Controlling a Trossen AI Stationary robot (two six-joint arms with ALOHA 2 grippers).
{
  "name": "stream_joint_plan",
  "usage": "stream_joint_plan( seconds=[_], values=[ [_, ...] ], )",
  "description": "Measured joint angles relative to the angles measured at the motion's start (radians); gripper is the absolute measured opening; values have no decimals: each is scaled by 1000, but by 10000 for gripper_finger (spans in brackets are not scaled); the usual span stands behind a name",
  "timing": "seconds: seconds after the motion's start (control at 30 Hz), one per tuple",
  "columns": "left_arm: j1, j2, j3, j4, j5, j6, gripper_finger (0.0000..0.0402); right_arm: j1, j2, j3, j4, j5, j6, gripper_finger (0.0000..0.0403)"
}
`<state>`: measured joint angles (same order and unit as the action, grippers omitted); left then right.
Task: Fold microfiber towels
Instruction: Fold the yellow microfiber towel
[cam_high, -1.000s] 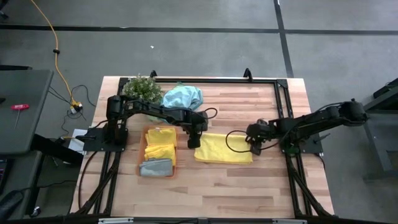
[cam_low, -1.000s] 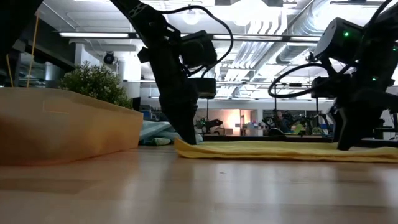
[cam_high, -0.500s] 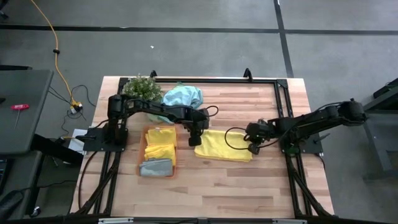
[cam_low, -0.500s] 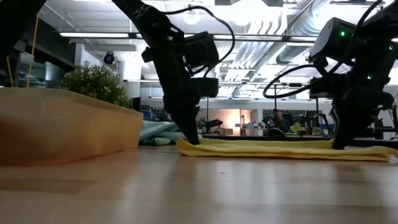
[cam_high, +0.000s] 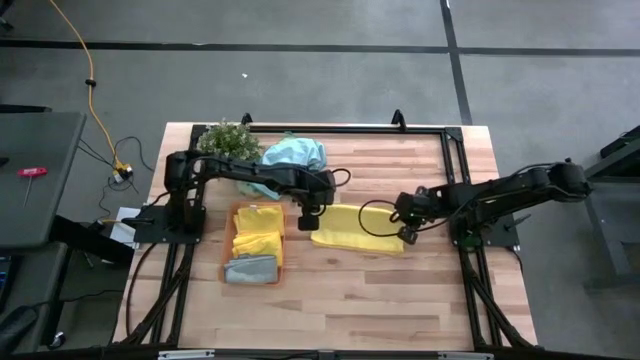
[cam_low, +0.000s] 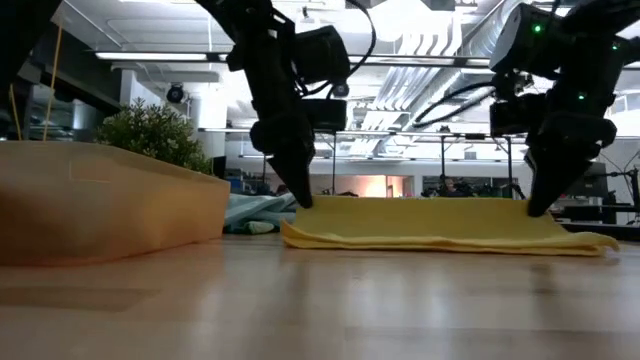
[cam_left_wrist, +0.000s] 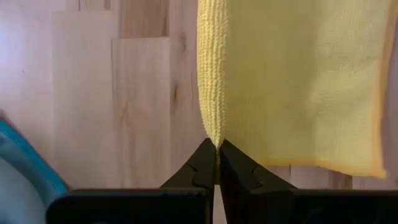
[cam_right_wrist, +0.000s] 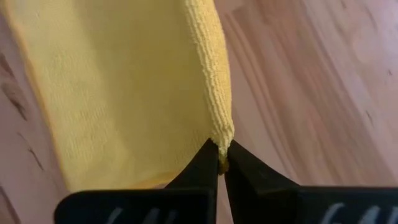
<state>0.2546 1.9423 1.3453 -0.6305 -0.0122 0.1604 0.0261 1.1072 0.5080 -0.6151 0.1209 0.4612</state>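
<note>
Claws (cam_low: 300, 195) pinching yellow towel (cam_high: 358, 228), tray (cam_high: 285, 250) holding towels (cam_high: 256, 230)

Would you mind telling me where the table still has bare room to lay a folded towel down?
The widest bare wood is the near strip below the yellow towel and orange tray. There is a smaller patch between the blue towel and the right arm. The middle is crowded: the left gripper and right gripper each pinch a towel corner, lifting it.

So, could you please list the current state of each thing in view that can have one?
Yellow microfiber towel on the table: edge lifted at two corners.
Left gripper: shut on that towel.
Right gripper: shut on that towel.
Light blue-teal towel: crumpled.
Orange tray: holds folded yellow and grey towels.
</note>
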Motion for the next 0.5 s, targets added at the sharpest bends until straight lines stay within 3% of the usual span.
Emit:
stream_joint_plan(
  seconds=[0.2, 0.5],
  values=[
    [-46, -14, 1, -10, -29, -3, 0, 27, -9, 29, -7, 7, 12, 1],
    [-159, -43, -1, -32, -178, -3, 0, 163, -34, 67, -31, 12, 70, 0]
  ],
)
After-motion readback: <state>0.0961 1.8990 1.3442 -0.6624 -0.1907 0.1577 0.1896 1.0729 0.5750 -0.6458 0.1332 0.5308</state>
